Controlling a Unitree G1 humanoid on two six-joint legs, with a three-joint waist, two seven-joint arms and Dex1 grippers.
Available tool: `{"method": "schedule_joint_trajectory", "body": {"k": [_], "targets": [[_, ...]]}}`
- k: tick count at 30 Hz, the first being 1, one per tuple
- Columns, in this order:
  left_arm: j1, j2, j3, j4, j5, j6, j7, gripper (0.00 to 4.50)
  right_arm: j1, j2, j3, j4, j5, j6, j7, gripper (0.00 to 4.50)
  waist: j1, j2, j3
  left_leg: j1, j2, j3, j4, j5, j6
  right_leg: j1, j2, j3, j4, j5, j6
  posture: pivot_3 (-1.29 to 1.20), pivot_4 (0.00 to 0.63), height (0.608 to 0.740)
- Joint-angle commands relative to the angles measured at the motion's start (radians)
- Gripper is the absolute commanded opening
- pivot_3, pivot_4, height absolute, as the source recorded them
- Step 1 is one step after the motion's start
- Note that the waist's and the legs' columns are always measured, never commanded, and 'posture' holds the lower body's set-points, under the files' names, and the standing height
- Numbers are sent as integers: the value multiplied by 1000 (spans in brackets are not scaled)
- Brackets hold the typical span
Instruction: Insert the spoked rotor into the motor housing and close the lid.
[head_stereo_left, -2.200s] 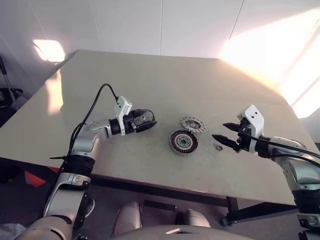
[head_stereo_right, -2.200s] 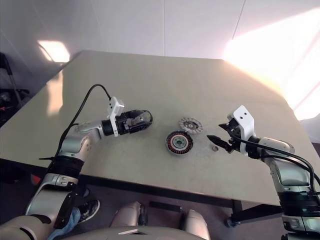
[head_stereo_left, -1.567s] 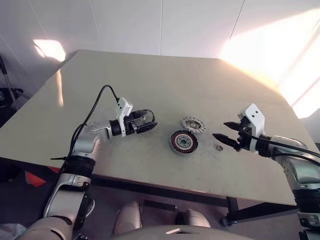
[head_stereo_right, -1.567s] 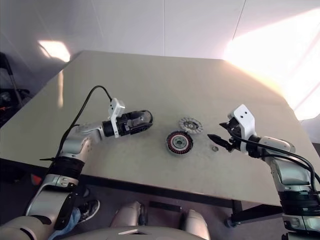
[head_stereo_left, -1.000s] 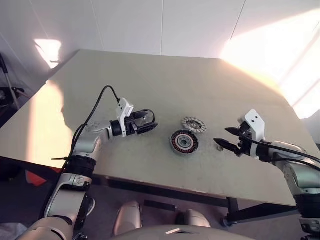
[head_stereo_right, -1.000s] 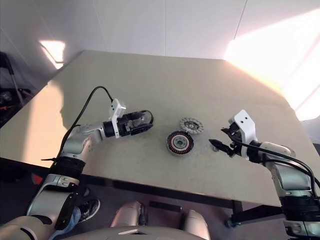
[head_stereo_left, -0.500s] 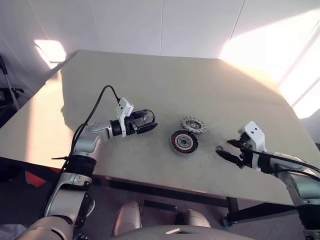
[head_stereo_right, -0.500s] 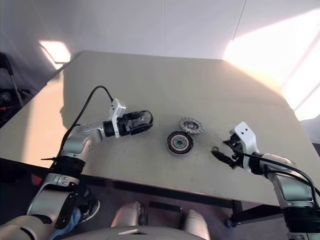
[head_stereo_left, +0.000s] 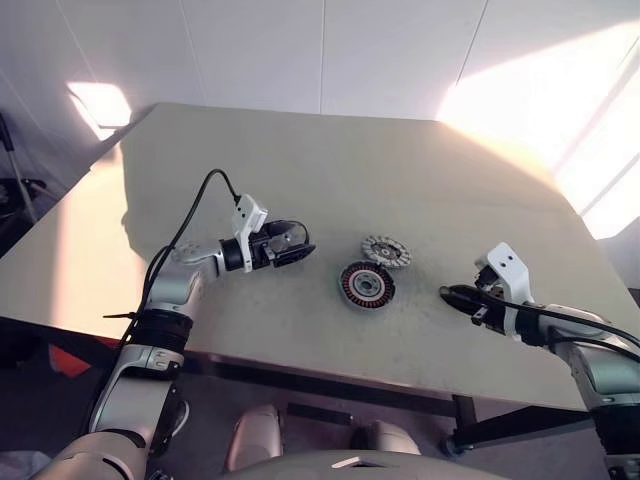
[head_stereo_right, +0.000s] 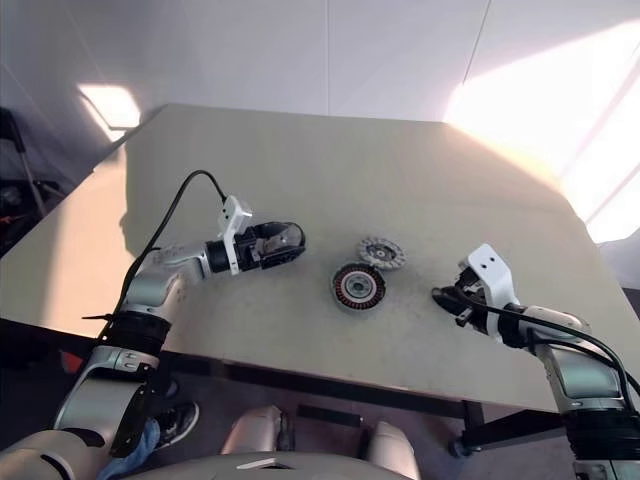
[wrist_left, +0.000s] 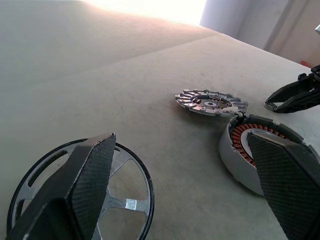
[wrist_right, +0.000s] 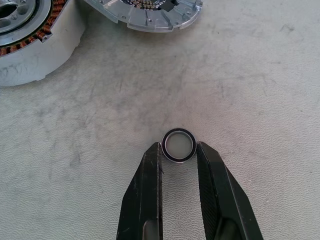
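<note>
The spoked rotor (wrist_left: 120, 197), a black ring with silver spokes, lies flat under one finger of my left gripper (head_stereo_left: 296, 252), which is open with nothing between its fingers; whether it touches the rotor I cannot tell. To its right on the table sits the motor housing (head_stereo_left: 367, 284), round and grey with copper windings. The silver finned lid (head_stereo_left: 386, 249) lies just behind the housing. Further right, my right gripper (head_stereo_left: 447, 293) is down at the tabletop, and its fingers (wrist_right: 150, 170) press both sides of a small ring (wrist_right: 178, 144).
The beige table (head_stereo_left: 330, 180) stretches far behind the parts, with its near edge (head_stereo_left: 330, 368) close below them. A black cable (head_stereo_left: 195, 205) loops up over my left forearm. Bright sunlight falls across the table's far right corner (head_stereo_left: 520, 110).
My right gripper has sunk to the tabletop and closed from wide open onto the small ring. The left gripper, rotor, housing and lid have not moved.
</note>
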Motion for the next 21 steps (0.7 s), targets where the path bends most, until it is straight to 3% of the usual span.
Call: {"method": "schedule_joint_trajectory", "body": {"k": [1, 10, 21], "targets": [[-20, 2, 13, -20, -5, -20, 1, 4484, -31, 5, 1, -13, 3, -12, -3, 649, -1, 0, 0, 0, 0, 0, 0, 0, 0, 0, 0, 0, 0, 0, 0, 0, 0, 740], [-20, -1, 12, -15, -3, -21, 4, 4484, -160, 57, 17, -188, 103, 75, -1, 649, 2, 1, 0, -1, 0, 0, -1, 0, 0, -1, 0, 0, 0, 0, 0, 0, 0, 740], [-7, 2, 16, -25, -4, -20, 13, 4484, -153, 136, 143, -234, 100, 117, -19, 649, 2, 1, 0, -2, -1, 0, -3, 0, 0, -2, 0, 0, -2, 0, 0, 0, 0, 740]]}}
